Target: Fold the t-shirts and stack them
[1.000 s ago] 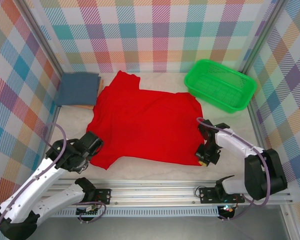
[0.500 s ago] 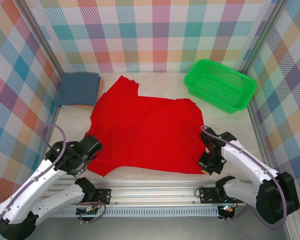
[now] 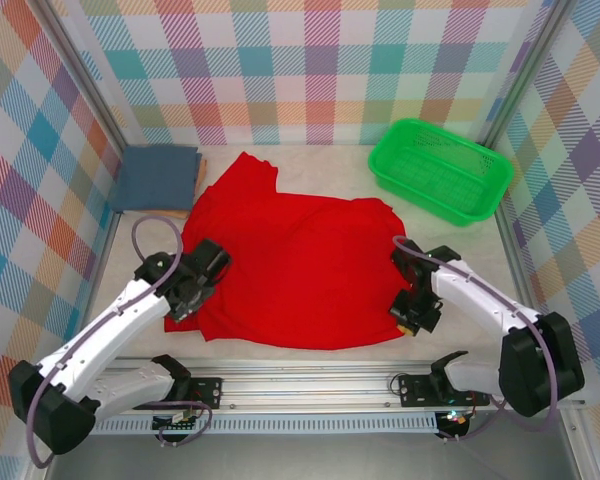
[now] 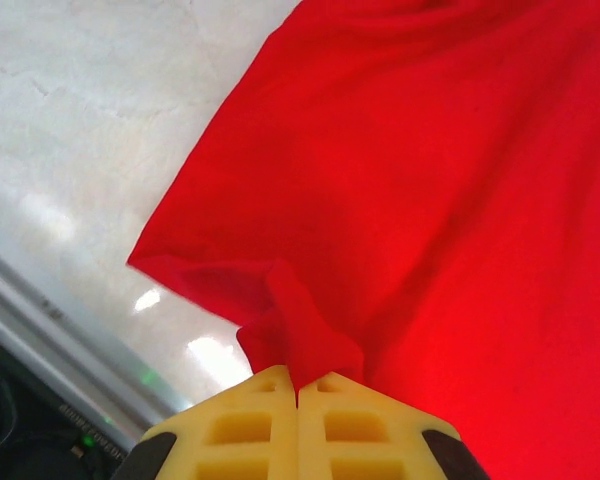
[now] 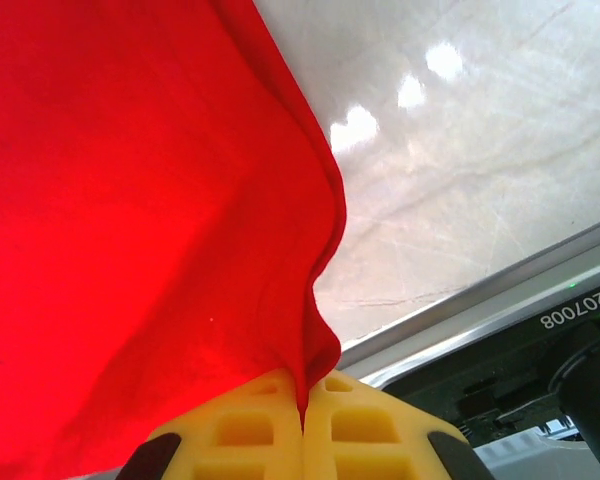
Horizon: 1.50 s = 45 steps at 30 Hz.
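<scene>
From above, the red shirt (image 3: 290,260) lies spread and lightly rumpled in the middle of the table (image 3: 450,245), and the folded blue shirt (image 3: 158,178) is at the far left. On the left wrist, the left gripper (image 4: 298,385) is clamped on a bunched near corner of the red shirt (image 4: 430,200). On the right wrist, the right gripper (image 5: 303,400) pinches the hem of the red shirt (image 5: 130,200)

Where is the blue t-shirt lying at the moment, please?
In the top view, the blue t-shirt lies folded in the far left corner, just left of the red t-shirt.
</scene>
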Available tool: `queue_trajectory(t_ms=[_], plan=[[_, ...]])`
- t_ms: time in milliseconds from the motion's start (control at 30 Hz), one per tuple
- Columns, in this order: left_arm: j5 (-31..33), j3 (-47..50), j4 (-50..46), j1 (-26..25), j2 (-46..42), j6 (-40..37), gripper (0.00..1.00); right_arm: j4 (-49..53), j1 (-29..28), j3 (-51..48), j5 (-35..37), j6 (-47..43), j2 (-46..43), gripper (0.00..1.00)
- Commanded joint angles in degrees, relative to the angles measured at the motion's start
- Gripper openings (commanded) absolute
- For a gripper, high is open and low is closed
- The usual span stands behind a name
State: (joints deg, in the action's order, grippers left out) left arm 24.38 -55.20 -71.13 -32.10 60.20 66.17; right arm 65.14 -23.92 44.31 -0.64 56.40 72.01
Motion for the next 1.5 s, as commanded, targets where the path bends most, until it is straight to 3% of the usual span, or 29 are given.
queue_trajectory(t_ms=[0, 133, 567, 1467], plan=[[-1.5, -1.6, 6.9, 4.2, 2.0, -8.9, 0.0, 1.1, 1.6, 2.2, 2.9, -0.1, 1.7, 0.0], [-4.2, -3.2, 12.6, 7.7, 6.2, -13.7, 0.0, -0.1, 3.3, 4.1, 3.1, -0.9, 4.4, 0.0], [-2.8, -8.9, 19.3, 13.5, 15.1, -22.2, 0.0, -3.7, 7.6, 9.1, 2.1, -3.0, 11.3, 0.0], [4.0, -18.3, 21.6, 17.6, 25.7, -28.5, 0.0, -5.6, 12.7, 17.2, 4.1, -5.0, 19.2, 0.0]])
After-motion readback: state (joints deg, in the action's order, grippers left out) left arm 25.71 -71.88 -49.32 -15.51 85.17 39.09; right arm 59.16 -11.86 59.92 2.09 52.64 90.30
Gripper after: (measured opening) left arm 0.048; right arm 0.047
